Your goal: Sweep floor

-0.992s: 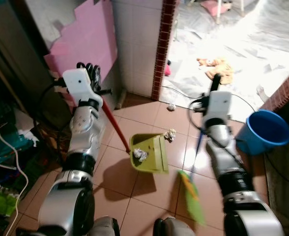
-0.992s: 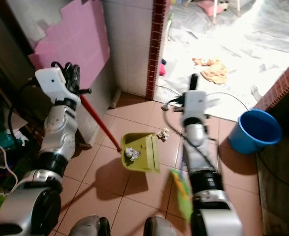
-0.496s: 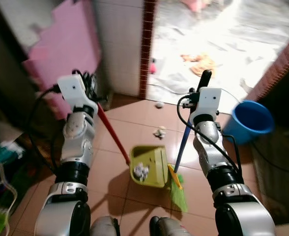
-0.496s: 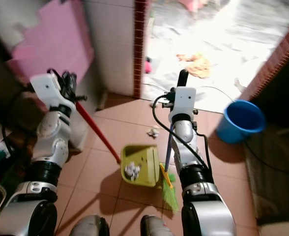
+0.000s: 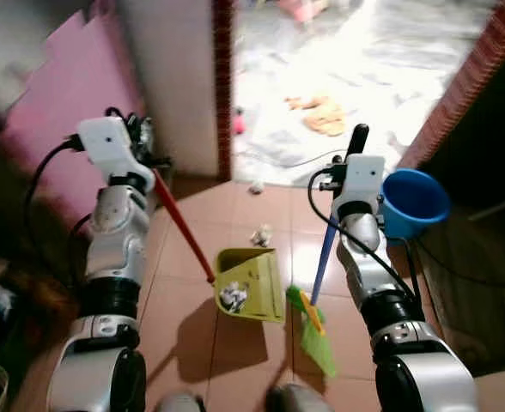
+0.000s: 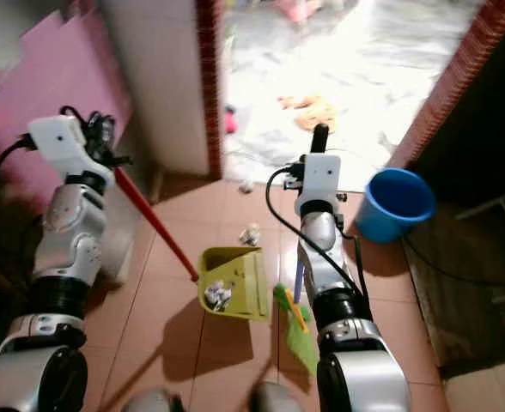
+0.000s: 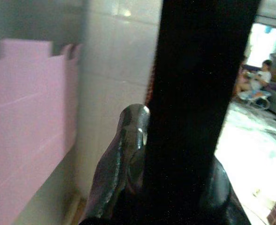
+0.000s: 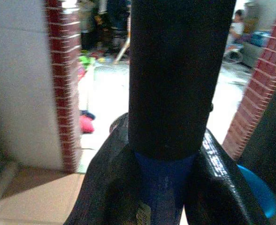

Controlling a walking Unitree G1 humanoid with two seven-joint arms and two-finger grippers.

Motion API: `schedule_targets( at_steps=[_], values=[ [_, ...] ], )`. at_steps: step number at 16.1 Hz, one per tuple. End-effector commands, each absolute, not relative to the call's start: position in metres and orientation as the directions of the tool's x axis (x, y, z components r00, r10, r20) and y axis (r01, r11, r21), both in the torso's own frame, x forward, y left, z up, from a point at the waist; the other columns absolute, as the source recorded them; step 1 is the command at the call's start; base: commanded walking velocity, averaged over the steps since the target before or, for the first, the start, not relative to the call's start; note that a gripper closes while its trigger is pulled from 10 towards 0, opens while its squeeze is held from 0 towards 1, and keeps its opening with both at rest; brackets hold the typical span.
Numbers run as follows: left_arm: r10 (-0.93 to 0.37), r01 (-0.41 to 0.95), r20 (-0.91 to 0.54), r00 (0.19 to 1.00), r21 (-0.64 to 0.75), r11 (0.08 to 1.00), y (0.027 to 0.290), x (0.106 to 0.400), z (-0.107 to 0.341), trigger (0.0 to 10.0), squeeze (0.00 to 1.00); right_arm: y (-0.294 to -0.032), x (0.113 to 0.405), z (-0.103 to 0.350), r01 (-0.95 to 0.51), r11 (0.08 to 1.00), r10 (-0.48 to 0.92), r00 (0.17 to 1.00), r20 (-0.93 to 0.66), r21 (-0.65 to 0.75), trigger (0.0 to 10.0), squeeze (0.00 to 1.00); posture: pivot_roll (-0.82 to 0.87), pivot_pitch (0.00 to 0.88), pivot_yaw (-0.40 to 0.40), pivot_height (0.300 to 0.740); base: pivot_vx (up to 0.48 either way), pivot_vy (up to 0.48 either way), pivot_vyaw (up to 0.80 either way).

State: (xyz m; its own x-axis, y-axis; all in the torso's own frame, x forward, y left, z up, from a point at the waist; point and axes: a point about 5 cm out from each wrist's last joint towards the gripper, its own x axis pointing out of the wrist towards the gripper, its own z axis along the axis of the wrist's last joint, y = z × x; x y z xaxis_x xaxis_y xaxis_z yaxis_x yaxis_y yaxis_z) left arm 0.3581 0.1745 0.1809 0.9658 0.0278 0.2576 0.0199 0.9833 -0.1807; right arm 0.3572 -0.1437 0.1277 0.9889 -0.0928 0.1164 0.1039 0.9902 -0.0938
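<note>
Nearest, on the tiled floor [image 5: 201,335]: green dustpan [image 5: 251,283] holding crumpled paper [image 5: 229,297], green-bristled broom [image 5: 314,330] just beside it. Higher up, left gripper [image 5: 141,142] clamped round the dustpan's red handle [image 5: 182,227], right gripper [image 5: 355,142] pinching the broom's blue shaft. Beyond, paper scrap [image 5: 259,235], blue bucket [image 5: 413,202], contents unseen. Far doorway overexposed, blurred.
</note>
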Motion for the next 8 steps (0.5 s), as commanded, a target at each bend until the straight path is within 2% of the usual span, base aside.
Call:
schedule_targets(
  at_steps=[1, 8],
  values=[
    [0.006, 0.067, 0.346, 0.938, -0.2, 0.977, 0.165, 0.358, 0.203, 10.0, 0.0, -0.155, 0.358, 0.13, 0.138, 0.983, -0.123, 0.984, 0.128, -0.119, 10.0, 0.0, 0.0, 0.006, -0.009, 0.74, 0.274, 0.0, -0.8],
    [-0.03, 0.087, 0.286, 0.958, -0.189, 0.978, 0.157, 0.349, 0.187, 10.0, 0.0, -0.15, 0.359, 0.129, 0.129, 0.985, -0.115, 0.986, 0.122, -0.116, 10.0, 0.0, 0.0, 0.006, -0.009, 0.74, 0.261, 0.0, -0.8]
  ],
)
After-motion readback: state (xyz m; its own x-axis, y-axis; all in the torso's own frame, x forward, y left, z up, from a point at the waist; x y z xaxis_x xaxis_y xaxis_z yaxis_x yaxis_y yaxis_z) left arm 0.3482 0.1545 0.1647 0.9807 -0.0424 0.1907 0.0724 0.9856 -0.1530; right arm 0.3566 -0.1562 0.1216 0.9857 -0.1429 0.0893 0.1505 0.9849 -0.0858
